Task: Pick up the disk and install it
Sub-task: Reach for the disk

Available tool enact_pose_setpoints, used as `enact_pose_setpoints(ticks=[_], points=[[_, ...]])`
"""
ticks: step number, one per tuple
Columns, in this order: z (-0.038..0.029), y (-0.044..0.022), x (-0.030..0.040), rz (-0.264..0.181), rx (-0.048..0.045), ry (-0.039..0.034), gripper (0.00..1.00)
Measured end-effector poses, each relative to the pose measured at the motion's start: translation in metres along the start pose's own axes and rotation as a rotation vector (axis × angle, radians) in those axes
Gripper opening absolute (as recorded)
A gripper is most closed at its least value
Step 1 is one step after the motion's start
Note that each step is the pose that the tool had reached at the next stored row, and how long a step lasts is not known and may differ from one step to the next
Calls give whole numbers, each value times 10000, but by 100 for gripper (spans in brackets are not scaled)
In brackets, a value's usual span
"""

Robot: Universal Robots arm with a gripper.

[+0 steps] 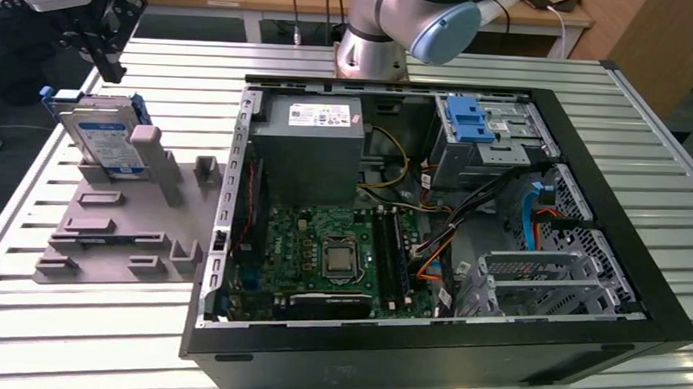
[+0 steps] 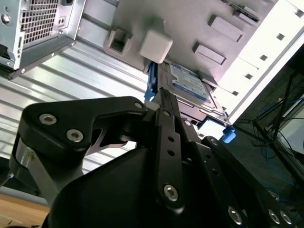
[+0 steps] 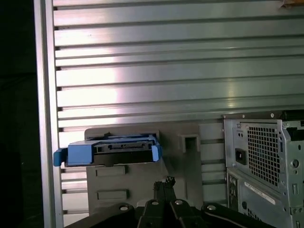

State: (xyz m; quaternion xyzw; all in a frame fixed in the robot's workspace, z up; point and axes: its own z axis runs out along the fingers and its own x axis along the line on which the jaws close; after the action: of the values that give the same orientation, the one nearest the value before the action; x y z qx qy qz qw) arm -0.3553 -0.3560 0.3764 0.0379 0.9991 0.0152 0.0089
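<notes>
Just below the gripper [image 1: 106, 65], w/ a small gap, the disk [image 1: 104, 138] stands on edge, leaning back in a grey holder [image 1: 126, 230]. Jaws pressed together, gripping nothing, tips aimed at disk's top edge. Open PC case [image 1: 622, 213] close beside holder.

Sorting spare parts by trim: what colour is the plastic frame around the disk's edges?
Blue, clearest on the disk in the first wrist view.
</notes>
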Motion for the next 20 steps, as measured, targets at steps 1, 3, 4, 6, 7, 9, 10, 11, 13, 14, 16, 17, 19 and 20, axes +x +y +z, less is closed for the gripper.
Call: enact_pose_setpoints(ticks=[1,3,4,6,7,9,10,11,13,14,16,17,19,20], points=[[4,15,25,1,13,0,11],[10,49,61,2,26,23,11],[11,56,67,2,26,26,11],[11,57,68,1,26,27,11],[11,57,68,0,26,27,11],[11,58,68,1,26,26,11],[11,60,72,3,26,27,11],[11,62,79,3,26,27,11],[18,74,133,1,29,30,11],[20,77,152,1,30,32,11],[23,83,194,2,32,36,11],[24,87,218,2,33,36,11],[28,96,263,2,35,38,11],[30,101,281,1,36,39,11]])
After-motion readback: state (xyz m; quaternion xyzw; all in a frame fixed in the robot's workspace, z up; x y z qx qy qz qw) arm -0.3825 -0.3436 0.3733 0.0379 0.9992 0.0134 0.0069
